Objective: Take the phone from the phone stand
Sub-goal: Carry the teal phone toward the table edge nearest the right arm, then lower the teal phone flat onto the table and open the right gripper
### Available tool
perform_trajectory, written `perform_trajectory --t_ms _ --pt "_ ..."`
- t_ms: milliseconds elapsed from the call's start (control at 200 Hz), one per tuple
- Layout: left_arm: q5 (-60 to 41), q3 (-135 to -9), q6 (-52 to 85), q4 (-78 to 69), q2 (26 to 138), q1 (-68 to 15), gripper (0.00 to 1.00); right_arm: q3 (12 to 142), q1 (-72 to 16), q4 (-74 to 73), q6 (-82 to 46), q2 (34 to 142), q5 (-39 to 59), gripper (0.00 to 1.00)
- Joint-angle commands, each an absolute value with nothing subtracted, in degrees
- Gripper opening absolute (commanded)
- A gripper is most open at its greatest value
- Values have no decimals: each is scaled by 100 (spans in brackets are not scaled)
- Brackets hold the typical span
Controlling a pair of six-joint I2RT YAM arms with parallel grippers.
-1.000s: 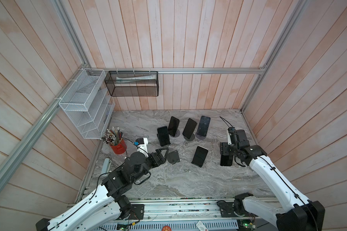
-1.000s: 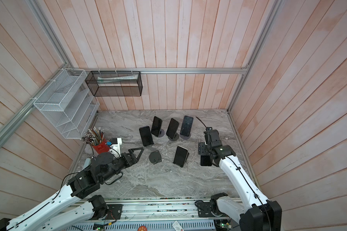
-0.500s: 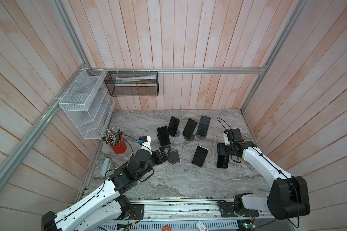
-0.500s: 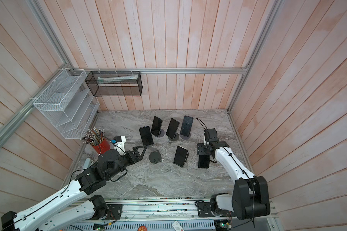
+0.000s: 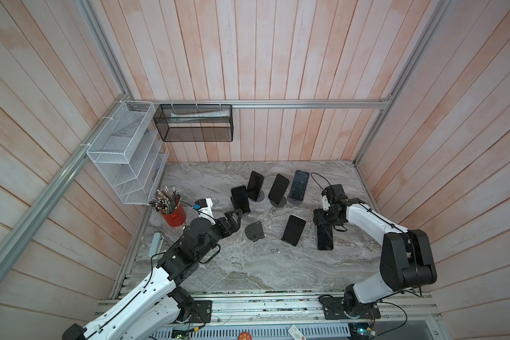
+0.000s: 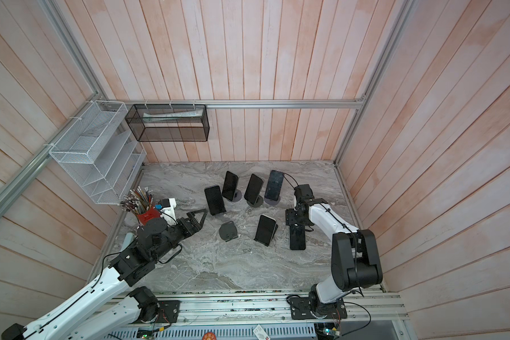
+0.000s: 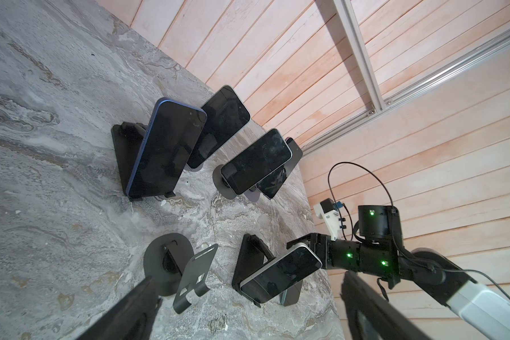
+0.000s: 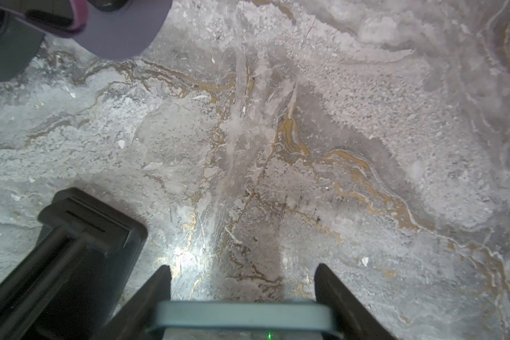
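Phone [image 5: 324, 240]: flat dark slab with rounded corners and a smooth blue-grey rim. It is held at a slant over the table's right side, clear of every stand, its far end clamped between the black tapered fingers of the right gripper [image 8: 242, 268].
Empty stand [image 5: 254, 231]: matte grey round base with a bent metal cradle.
Left gripper [image 5: 236, 219]: jaws spread wide, holding nothing, beside that stand.
Table [image 5: 248, 265]: grey veined marble.
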State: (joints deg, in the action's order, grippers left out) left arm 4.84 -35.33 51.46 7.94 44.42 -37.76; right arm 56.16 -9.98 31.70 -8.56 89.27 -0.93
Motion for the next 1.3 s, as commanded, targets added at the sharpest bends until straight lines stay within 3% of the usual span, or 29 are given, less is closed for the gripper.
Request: perform_trajectory --t_ms 0,715,1005,1295 --pt "192 -3409 5113 588 4531 -3742 98 5498 -989 3013 -904 9110 -8 70" --pt "-161 -3783 5245 15 5469 -3736 98 5025 -1250 2654 -1199 9519 -638 77" --pt "117 -4008 4644 -453 5532 -3735 98 5094 -1285 2642 -1116 9697 -374 84" --pt "243 -4174 4484 -395 5737 -3733 98 5168 -1283 2456 -1178 9562 83 83"
